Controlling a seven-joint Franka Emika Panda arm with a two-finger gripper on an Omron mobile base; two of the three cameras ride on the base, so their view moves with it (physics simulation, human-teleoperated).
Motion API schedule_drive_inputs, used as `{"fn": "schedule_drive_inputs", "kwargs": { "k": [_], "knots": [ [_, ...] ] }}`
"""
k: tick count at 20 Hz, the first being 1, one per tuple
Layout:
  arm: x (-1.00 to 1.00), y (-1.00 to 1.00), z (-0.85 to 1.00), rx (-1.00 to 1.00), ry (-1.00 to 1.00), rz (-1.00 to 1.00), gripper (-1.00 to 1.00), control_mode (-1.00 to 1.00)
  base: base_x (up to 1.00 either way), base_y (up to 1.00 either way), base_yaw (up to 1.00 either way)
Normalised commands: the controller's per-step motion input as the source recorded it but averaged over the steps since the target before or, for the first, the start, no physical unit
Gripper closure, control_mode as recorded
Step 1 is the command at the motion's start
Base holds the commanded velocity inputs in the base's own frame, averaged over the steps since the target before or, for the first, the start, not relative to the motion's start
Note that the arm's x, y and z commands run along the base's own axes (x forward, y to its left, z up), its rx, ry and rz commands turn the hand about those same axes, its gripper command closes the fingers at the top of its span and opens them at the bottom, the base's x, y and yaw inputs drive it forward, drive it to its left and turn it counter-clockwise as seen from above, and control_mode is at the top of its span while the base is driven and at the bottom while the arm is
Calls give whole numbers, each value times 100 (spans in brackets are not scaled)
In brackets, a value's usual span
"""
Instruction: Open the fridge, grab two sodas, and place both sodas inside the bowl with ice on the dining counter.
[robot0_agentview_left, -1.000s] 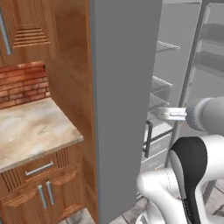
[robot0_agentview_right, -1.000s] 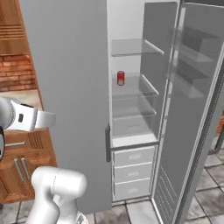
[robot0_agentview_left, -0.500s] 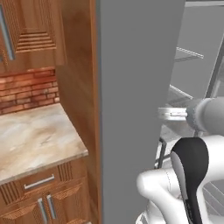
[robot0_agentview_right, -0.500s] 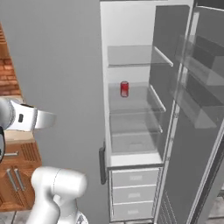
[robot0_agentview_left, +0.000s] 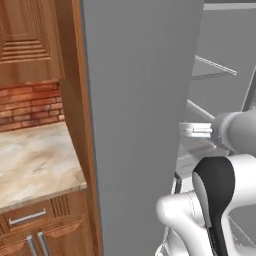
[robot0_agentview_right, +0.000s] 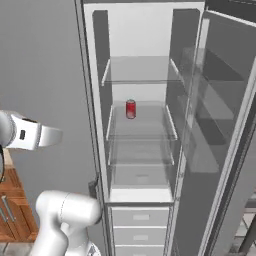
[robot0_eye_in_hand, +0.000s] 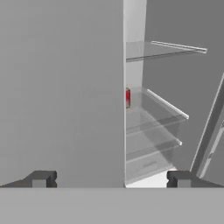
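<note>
The gripper (robot0_eye_in_hand: 109, 179) is being held wide open and empty before the fridge (robot0_agentview_right: 145, 50), where one soda (robot0_agentview_right: 130, 109) is being displayed on a glass shelf (robot0_agentview_right: 142, 132).

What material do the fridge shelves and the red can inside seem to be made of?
The shelves look like clear glass or plastic: the back wall shows through them, and their edges are pale. The can is probably painted metal: smooth red side, greyish top. The rendering leaves both uncertain.
</note>
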Motion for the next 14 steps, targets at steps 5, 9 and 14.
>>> {"fn": "schedule_drive_inputs", "kwargs": {
  "k": [5,9,14],
  "knots": [
    [0,0,0,0,0,0,-100,100,19,-61,27],
    [0,0,0,0,0,0,-100,100,31,-58,30],
    [0,0,0,0,0,0,-100,100,19,-53,26]
  ]
}}
